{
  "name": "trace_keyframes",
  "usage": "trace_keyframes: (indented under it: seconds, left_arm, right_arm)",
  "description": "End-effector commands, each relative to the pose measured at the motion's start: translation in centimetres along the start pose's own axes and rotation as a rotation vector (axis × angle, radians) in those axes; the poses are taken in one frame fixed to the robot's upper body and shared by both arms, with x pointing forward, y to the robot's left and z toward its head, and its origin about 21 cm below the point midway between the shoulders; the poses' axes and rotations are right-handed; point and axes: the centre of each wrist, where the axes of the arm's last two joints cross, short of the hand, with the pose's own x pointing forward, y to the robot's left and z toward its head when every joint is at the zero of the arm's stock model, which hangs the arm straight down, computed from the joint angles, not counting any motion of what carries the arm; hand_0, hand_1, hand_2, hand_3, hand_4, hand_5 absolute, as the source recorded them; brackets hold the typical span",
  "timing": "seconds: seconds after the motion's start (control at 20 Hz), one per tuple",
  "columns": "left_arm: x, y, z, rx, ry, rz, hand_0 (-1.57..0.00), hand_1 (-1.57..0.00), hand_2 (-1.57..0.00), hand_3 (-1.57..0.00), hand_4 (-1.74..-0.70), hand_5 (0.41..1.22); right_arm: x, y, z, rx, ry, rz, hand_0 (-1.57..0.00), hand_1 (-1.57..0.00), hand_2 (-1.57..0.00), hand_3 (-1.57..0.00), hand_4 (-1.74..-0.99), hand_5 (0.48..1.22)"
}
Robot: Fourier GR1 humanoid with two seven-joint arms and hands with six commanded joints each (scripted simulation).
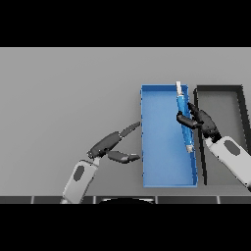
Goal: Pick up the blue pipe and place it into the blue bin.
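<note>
White and grey forearms, dark left hand (pixel 109 145) and right hand (pixel 202 120)

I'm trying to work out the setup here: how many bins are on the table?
2. The blue bin sits right of centre, with the blue pipe over its right side in the right hand. The black bin is just right of it.

right forearm (pixel 238 162) cut by right edge
</note>
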Motion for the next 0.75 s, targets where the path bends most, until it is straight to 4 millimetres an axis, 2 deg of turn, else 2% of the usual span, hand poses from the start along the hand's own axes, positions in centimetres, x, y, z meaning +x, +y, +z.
trace_keyframes:
  seconds: [0.0,0.15,0.3,0.7]
  left_arm:
    - [-0.08,0.03,0.11,0.001,0.0,0.0,0.0,0.0,0.0,0.0,-0.89,0.427]
    - [-0.2,0.08,0.04,0.003,0.009,-0.001,0.0,0.0,0.0,0.0,-0.89,0.429]
    - [-0.16,0.0,-0.12,0.007,0.002,-0.006,0.0,0.0,0.0,0.0,-0.89,0.429]
    - [0.29,0.6,-0.53,0.005,0.01,-0.01,0.0,0.0,0.0,0.0,-0.88,0.431]
  right_arm:
    - [-0.2,0.2,-0.11,0.004,0.013,0.017,-0.06,-0.06,-0.06,-0.03,-1.056,0.817]
    - [-0.23,0.28,-0.4,0.008,0.047,0.071,-0.03,-0.03,-0.03,-0.02,-1.038,0.734]
    - [0.2,0.34,-0.52,0.001,0.061,0.101,-0.02,-0.01,-0.01,-0.01,-1.03,0.682]
    - [0.71,0.79,-0.33,0.033,0.058,0.117,-0.01,-0.01,-0.01,0.0,-1.022,0.643]
